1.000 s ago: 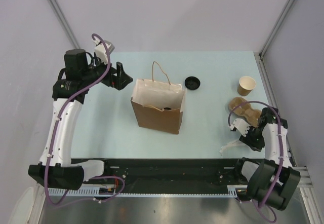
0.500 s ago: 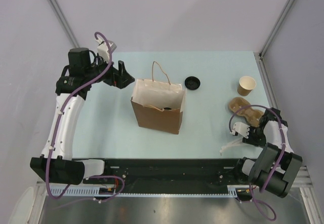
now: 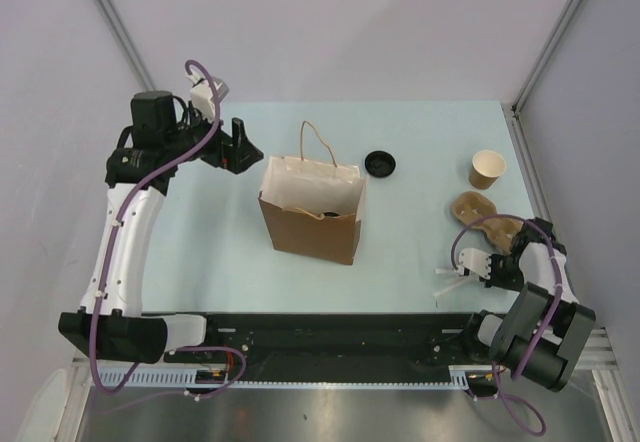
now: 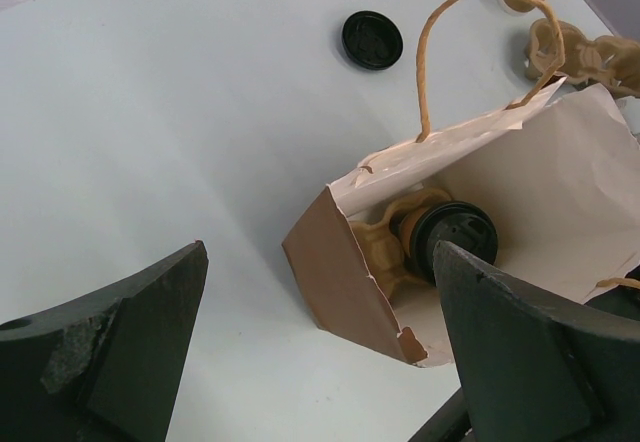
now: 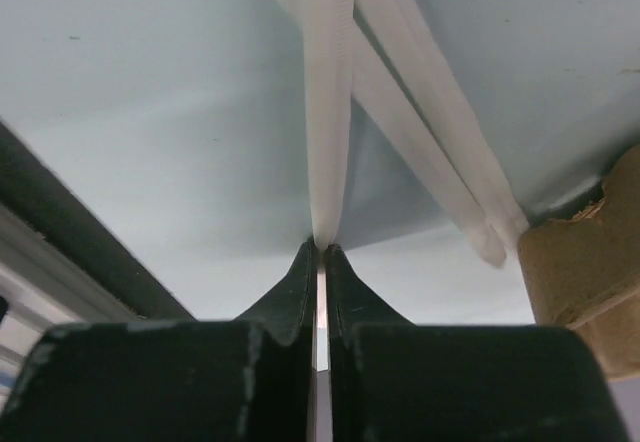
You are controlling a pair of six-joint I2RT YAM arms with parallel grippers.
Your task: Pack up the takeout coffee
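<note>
A brown paper bag [image 3: 312, 210] stands open at mid-table. Inside it, the left wrist view shows a cup with a black lid [image 4: 455, 237] sitting in a pulp carrier [image 4: 385, 247]. An unlidded tan cup [image 3: 487, 169] stands at the back right, apart from a loose black lid [image 3: 380, 163]. My left gripper [image 3: 240, 147] hovers open to the bag's upper left, jaws wide and nothing between them [image 4: 318, 262]. My right gripper [image 3: 456, 274] is low at the near right, jaws shut [image 5: 320, 247] on the end of a thin white strip [image 5: 328, 112].
A second pulp carrier [image 3: 485, 220] lies just behind the right gripper, its corner [image 5: 585, 282] close beside the jaws. Two more white strips [image 5: 440, 162] lie on the table next to the held one. The table's black front rail [image 3: 330, 332] runs close under the right wrist.
The right gripper has closed from part-open to shut on the white strip and has shifted slightly left. The left arm has barely moved, still wide open.
</note>
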